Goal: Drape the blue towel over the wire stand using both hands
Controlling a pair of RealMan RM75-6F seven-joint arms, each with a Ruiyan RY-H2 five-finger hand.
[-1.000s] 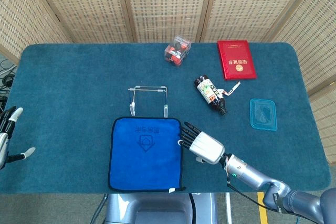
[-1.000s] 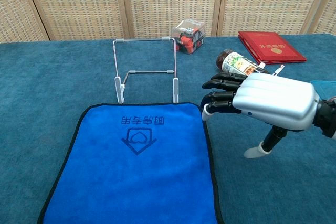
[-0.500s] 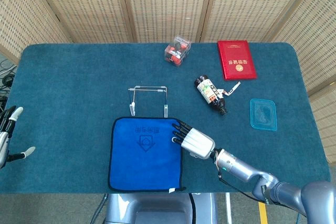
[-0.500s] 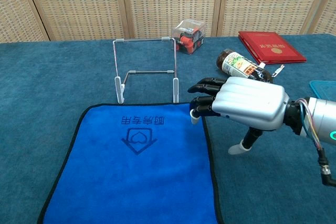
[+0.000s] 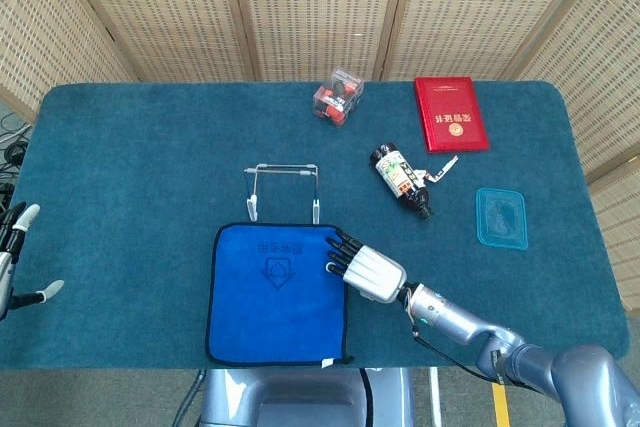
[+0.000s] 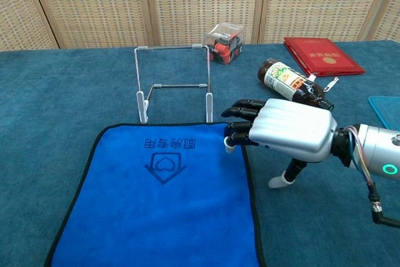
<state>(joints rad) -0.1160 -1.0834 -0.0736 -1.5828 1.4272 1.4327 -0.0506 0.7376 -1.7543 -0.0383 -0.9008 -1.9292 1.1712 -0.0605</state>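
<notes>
The blue towel (image 5: 277, 290) (image 6: 161, 206) lies flat on the table near the front edge, its far edge just short of the wire stand (image 5: 283, 190) (image 6: 174, 82), which stands upright behind it. My right hand (image 5: 362, 266) (image 6: 281, 129) hovers palm down over the towel's far right corner, fingers apart and stretched toward the corner, thumb hanging below; it holds nothing. My left hand (image 5: 14, 262) shows only at the left edge of the head view, fingers apart, far from the towel, holding nothing.
Behind the stand sits a clear box with red contents (image 5: 337, 97) (image 6: 225, 41). A dark bottle (image 5: 402, 181) (image 6: 294, 84) lies on its side right of the stand, a red booklet (image 5: 450, 112) (image 6: 322, 55) beyond it. A blue-green lid (image 5: 501, 217) lies at right.
My right hand has moved left and slightly forward, from beside the towel's right edge to over its far right corner. My left hand has drifted a little toward the left edge.
</notes>
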